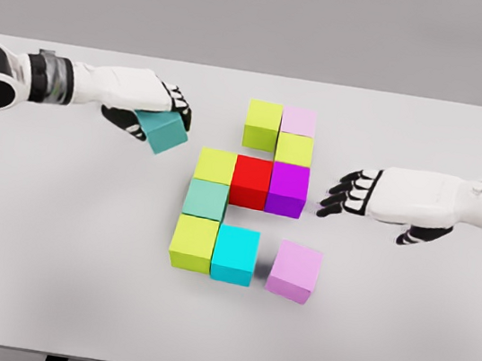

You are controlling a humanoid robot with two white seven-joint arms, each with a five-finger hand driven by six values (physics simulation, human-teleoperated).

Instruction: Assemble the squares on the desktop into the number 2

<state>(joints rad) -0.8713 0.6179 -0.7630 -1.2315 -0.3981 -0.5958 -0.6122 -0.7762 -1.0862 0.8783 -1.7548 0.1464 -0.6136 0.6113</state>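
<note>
We look down on a pale grey bench (45, 278) against a plain grey wall (266, 12). Near the far-left part of the bench, the left hand (147, 108) curls its fingers (179, 109) around a tilted teal cube (163, 133), which sits under the palm, apart from the others. Mid-bench, nine cubes (251, 182) touch in a partial figure; a pink cube (294, 271) lies skewed just beside its near right end. The right hand (383, 200) hovers beside them, fingers spread, holding nothing.

white arms (101, 85), black-fingered robot hands
</note>
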